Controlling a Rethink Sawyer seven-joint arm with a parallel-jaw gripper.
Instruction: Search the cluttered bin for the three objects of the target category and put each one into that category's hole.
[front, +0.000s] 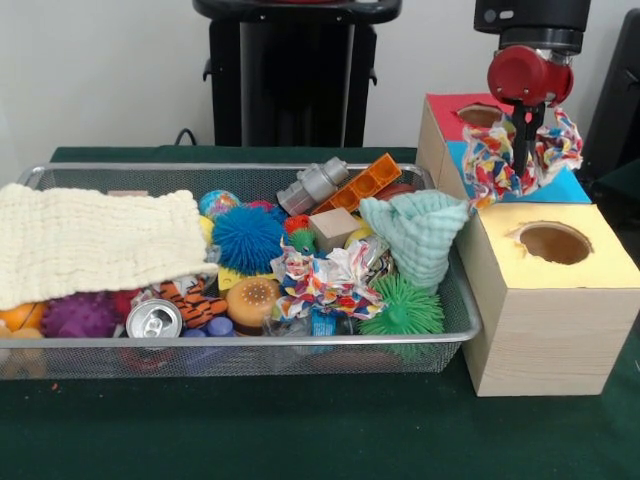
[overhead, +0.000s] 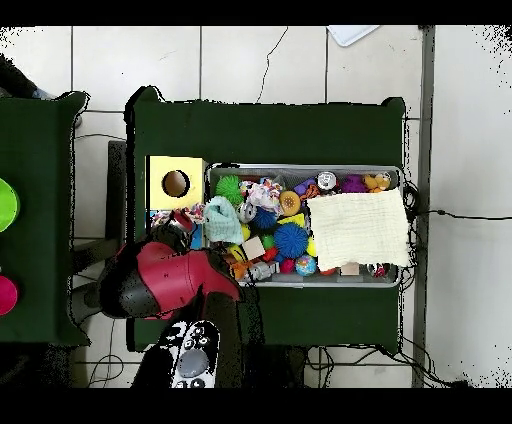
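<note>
My gripper (front: 523, 135) is shut on a printed cloth (front: 495, 165), white with red, blue, yellow and green patches. It hangs over the blue-surround part of the pale wooden box (front: 545, 335), behind the yellow-surround hole (front: 553, 242). A second printed cloth (front: 322, 276) lies crumpled in the middle front of the wire mesh bin (front: 250, 345). No third printed cloth shows. In the overhead view the held cloth (overhead: 187, 214) is just below the yellow hole (overhead: 175, 183), and the arm (overhead: 165, 280) hides the gripper.
The bin holds a cream waffle cloth (front: 100, 240), a mint-green cloth (front: 418, 235), a blue spiky ball (front: 247, 238), a green spiky ball (front: 402, 312), a can (front: 154, 319), a wooden block (front: 333, 227) and an orange brick (front: 362, 183). The red-surround hole (front: 480, 115) is at the box's back.
</note>
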